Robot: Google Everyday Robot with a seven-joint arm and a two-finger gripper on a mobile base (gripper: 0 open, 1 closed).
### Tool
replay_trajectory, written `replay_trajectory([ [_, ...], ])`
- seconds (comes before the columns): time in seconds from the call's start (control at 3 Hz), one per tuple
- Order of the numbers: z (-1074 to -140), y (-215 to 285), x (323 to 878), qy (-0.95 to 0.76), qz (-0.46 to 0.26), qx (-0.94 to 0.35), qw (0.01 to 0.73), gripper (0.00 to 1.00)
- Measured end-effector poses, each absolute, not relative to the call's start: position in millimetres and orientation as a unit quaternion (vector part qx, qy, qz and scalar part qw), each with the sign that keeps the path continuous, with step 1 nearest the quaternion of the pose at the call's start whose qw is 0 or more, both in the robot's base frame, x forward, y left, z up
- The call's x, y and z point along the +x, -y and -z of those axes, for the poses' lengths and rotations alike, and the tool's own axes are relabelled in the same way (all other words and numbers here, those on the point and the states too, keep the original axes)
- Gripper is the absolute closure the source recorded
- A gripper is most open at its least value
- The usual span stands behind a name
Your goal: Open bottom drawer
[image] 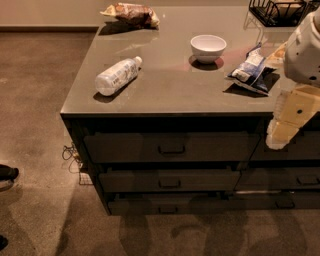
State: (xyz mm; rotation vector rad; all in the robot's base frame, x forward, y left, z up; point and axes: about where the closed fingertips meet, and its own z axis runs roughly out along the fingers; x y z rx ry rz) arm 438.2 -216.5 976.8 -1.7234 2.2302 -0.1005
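Grey countertop (170, 95): white bowl (208, 47), pale plastic bottle (116, 76), blue-white snack bag (251, 67), brown snack bag (131, 14), black wire basket (275, 11).

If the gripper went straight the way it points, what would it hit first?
The gripper, by the right front edge of the counter, points down-left. Probably the neighbouring drawer fronts, else the floor; depth is unclear.

Dim warm light lies on speckled brown floor (35, 100), pale far wall (50, 12) and grey-topped island (170, 95), my gripper (278, 139) at its right front.
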Motion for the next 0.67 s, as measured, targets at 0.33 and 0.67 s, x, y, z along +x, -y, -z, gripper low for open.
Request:
replay_trajectory([
  [0.33,-976.7,216.5,438.2,-0.781,0.035,-0.603,0.16,0.0],
  [0.67,-950.9,216.7,434.2,-0.775,0.002,-0.608,0.172,0.0],
])
